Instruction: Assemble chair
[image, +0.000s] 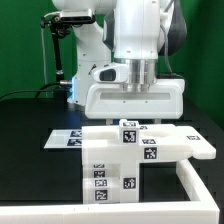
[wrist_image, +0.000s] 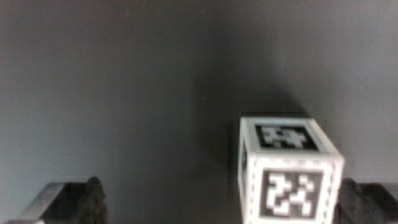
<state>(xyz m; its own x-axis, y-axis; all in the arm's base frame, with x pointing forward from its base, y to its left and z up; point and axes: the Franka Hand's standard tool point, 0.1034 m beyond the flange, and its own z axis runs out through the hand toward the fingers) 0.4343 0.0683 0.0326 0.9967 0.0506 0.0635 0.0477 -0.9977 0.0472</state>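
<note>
The chair's white parts (image: 120, 155) stand stacked in the exterior view's lower middle, chunky bars with black-and-white tags, a flat piece (image: 185, 147) reaching to the exterior view's right. My gripper (image: 133, 118) hangs low behind the stack; its fingertips are hard to make out there. In the wrist view a white tagged bar (wrist_image: 285, 165) stands between my fingers (wrist_image: 71, 200), close to one finger and well apart from the other. The gripper (wrist_image: 217, 205) is open and grips nothing.
The marker board (image: 65, 138) lies flat on the black table at the exterior view's left of the stack. A low white L-shaped wall (image: 195, 185) runs along the front and the exterior view's right. The robot base (image: 85, 50) stands behind.
</note>
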